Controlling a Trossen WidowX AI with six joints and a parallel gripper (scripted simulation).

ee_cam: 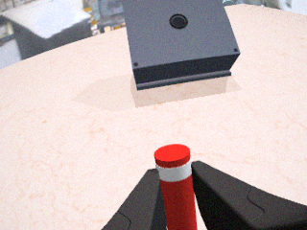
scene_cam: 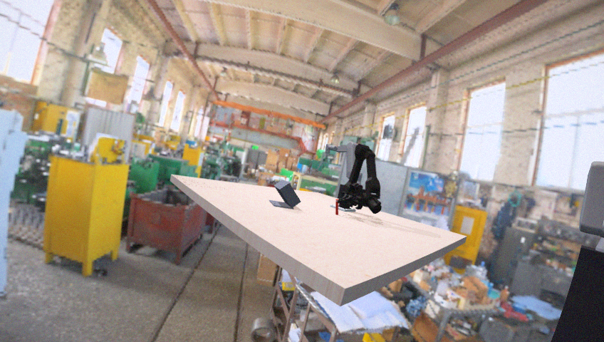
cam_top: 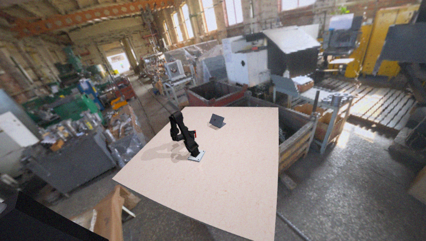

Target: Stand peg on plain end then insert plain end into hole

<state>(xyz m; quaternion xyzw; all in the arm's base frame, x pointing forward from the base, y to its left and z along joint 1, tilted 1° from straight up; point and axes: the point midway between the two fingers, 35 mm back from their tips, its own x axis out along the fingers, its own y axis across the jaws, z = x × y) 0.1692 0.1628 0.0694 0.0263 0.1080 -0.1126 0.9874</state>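
The red peg stands about upright, its white-banded end up and its plain end down toward the table. Whether the plain end touches the table cannot be told. My gripper is shut on the peg just below and beside the white band, reaching it from the side. The dark sloped panel stands apart from the peg, farther out. Its round hole is empty and faces me in the wrist view. The peg's lower part is hidden in the wrist view.
My arm is folded above its pale base plate. The panel has a flat foot on the table behind its sloped block. The table's far edge lies beyond the panel.
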